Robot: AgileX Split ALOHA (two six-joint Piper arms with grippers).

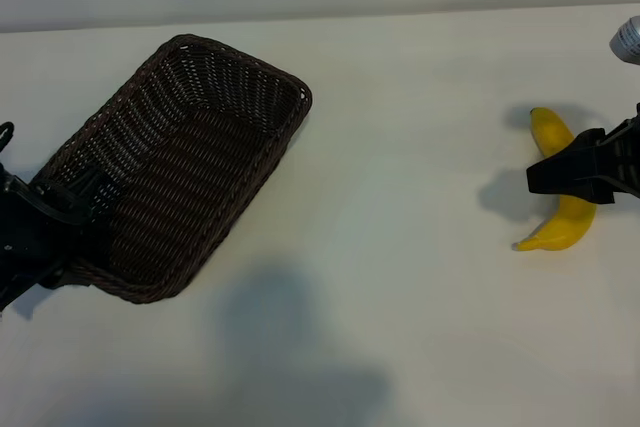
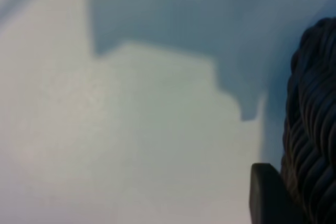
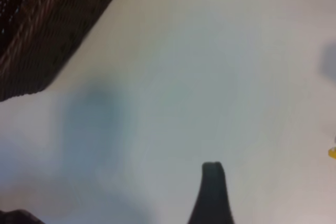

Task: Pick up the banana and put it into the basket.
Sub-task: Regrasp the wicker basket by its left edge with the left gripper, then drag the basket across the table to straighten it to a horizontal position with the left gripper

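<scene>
1. The curved bright-yellow banana lies at the right edge of the exterior view, on the pale tabletop, well apart from the rectangular dark-brown woven wicker basket, which sits at the left of the frame and holds nothing.

2. The banana's long axis runs roughly top to bottom in the picture. One end is toward the top, the other toward the bottom and swung left. The bow bulges toward the right edge. Which end carries the stem I cannot make out.

3. The right tool is directly over the banana's middle, coming in from the right edge and crossing the fruit's long axis. Its fingers stand spread wide and are not pinching the banana; whether they touch it cannot be told. In the right wrist view two dark tips, part of the basket and a sliver of yellow at the frame's edge show.

4. The left tool is at the basket's lower-left rim. In the left wrist view a fingertip sits just beside the wicker; whether it is pinching the rim I cannot tell.

5. My judgement: the right arm is by far the nearer, so the pickup falls to it. The carry then runs leftward across the tabletop to the basket.
</scene>
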